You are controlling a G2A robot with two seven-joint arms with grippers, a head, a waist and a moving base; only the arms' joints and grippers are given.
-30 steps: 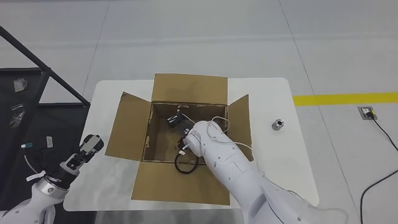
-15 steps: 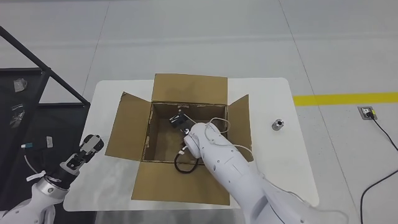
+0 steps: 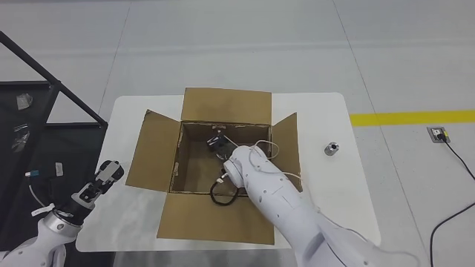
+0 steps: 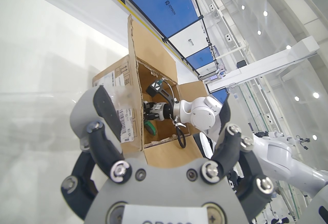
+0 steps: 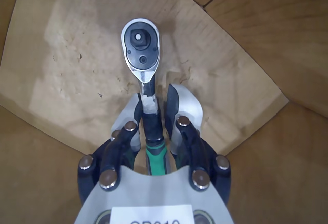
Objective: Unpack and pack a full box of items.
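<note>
A ratchet wrench (image 5: 141,48) with a chrome head and green handle lies along the floor of the open cardboard box (image 3: 226,104). My right gripper (image 5: 156,93) is down inside the box, its fingers (image 5: 176,104) close on either side of the wrench's shaft, with a narrow gap on one side. In the left wrist view the right gripper (image 4: 147,113) sits in the box (image 4: 159,68) with the green handle (image 4: 150,129) beside it. My left gripper (image 3: 110,169) hangs open off the table's left edge, holding nothing.
A small metal part (image 3: 331,148) sits on the white table (image 3: 326,193) right of the box. A black cable loop (image 3: 220,195) from the right arm hangs over the box's near edge. All the flaps are folded outward.
The right arm's wrist has shifted slightly to the right inside the box. The left arm has not moved.
</note>
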